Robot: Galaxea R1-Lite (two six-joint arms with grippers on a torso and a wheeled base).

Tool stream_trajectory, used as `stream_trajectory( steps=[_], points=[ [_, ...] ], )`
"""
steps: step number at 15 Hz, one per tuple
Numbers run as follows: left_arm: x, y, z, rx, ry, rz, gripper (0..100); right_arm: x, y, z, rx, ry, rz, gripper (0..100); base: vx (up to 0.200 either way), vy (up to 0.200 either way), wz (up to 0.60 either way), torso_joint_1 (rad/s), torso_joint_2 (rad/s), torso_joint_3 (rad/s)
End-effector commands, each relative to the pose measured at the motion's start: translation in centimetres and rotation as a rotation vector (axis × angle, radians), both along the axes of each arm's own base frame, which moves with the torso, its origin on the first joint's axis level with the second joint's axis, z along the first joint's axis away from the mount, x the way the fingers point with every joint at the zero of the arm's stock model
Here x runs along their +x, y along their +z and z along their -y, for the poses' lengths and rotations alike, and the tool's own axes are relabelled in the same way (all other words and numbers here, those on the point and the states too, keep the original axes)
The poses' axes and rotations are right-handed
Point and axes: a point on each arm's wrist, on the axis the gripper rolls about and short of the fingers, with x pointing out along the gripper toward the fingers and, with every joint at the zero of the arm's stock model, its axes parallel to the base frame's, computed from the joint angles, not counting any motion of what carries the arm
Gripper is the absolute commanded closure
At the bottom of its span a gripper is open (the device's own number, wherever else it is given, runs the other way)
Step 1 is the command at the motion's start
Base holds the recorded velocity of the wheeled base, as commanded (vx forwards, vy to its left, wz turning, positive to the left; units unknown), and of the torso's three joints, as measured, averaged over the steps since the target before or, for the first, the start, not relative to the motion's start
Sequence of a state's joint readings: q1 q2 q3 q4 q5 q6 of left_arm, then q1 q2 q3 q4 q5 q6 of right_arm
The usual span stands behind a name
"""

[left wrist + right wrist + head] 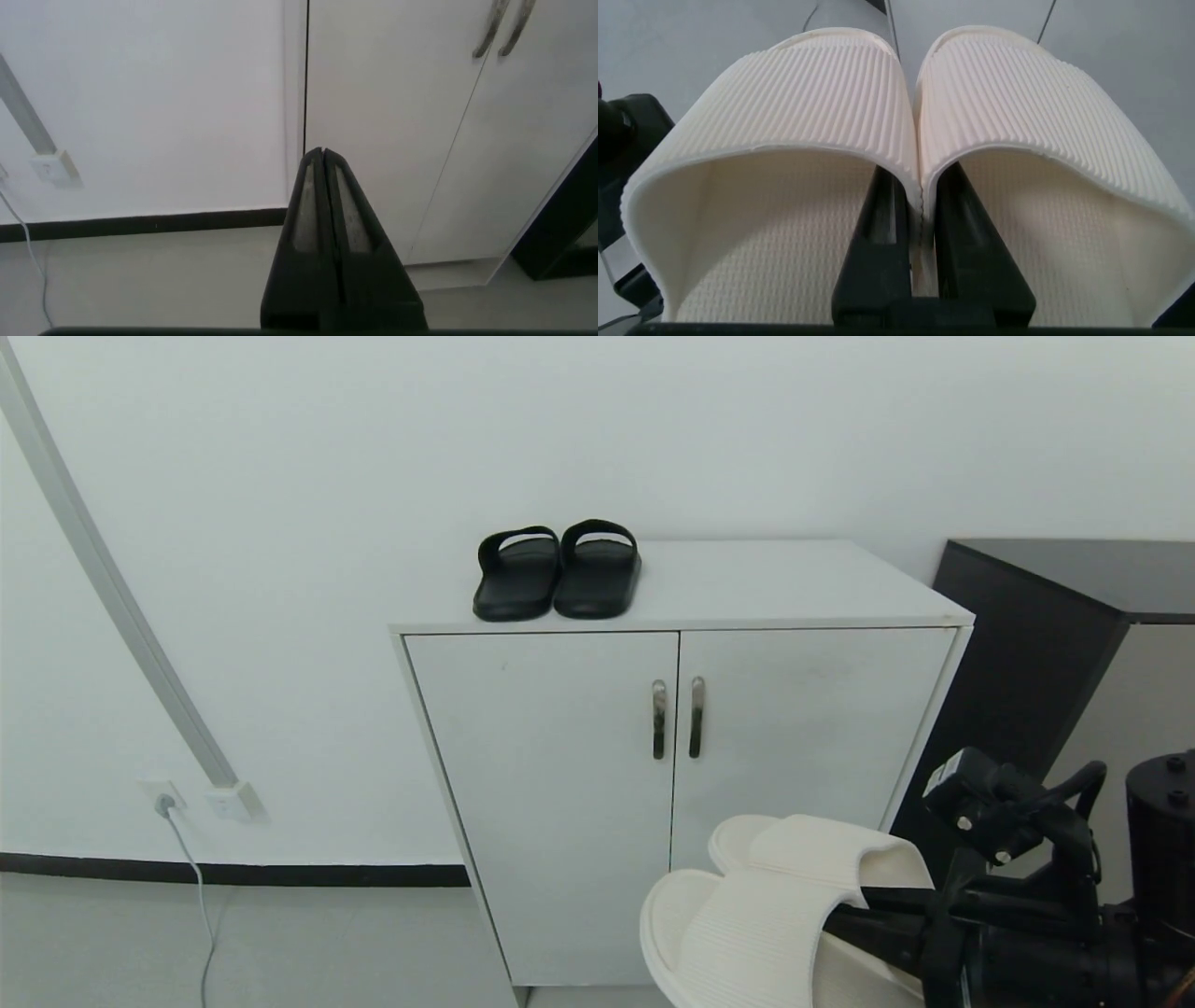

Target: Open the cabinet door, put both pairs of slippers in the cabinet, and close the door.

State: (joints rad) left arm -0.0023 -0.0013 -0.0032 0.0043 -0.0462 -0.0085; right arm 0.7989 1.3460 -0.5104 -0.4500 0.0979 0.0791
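Note:
A white two-door cabinet (pixel 672 803) stands against the wall, both doors closed, with two metal handles (pixel 676 718) at the centre seam. A black pair of slippers (pixel 557 569) sits on its top at the left. My right gripper (pixel 918 191) is shut on a white pair of slippers (pixel 775 905), pinching the two inner strap edges (pixel 915 140) together, and holds them in front of the cabinet's lower right door. My left gripper (pixel 322 154) is shut with nothing in it, low in front of the cabinet's left edge (pixel 305 93).
A black cabinet (pixel 1064 644) stands right beside the white one. On the wall at the left are a slanted cable duct (pixel 103 579), a socket (pixel 161 796) and a hanging cable (pixel 201 896). Bare floor (pixel 233 943) lies left of the cabinet.

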Motion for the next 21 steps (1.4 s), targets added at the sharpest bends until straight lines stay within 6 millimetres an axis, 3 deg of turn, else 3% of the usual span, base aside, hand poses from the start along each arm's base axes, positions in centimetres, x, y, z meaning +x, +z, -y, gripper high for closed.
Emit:
stream_trajectory(
  steps=[1, 6, 7, 11, 21],
  points=[
    [0.01, 0.0, 0.0, 0.001, -0.001, -0.002, 100, -0.14, 0.25, 0.13, 0.009, 0.001, 0.009, 100, 0.0, 0.0, 0.0, -0.149, 0.48, 0.339],
    [0.01, 0.0, 0.0, 0.001, -0.004, -0.002, 100, 0.0, -0.13, -0.01, -0.004, 0.001, -0.003, 100, 0.0, 0.0, 0.0, -0.114, 0.46, 0.346],
    [0.0, 0.04, 0.0, 0.001, -0.004, 0.0, 0, 0.0, -0.13, -0.01, -0.004, 0.001, -0.003, 100, 0.0, 0.0, 0.0, -0.085, 0.44, 0.359],
    [0.01, 0.0, 0.01, 0.001, -0.002, -0.002, 0, -0.02, -0.21, 0.02, -0.007, 0.001, -0.005, 100, 0.0, 0.0, 0.0, -0.029, 0.39, 0.35],
    [-0.1, 0.42, -0.01, 0.015, 0.004, 0.013, 0, -0.1, -0.45, 0.1, -0.018, 0.006, -0.001, 100, 0.0, 0.0, 0.0, 0.0, 0.0, 0.0]
  ],
)
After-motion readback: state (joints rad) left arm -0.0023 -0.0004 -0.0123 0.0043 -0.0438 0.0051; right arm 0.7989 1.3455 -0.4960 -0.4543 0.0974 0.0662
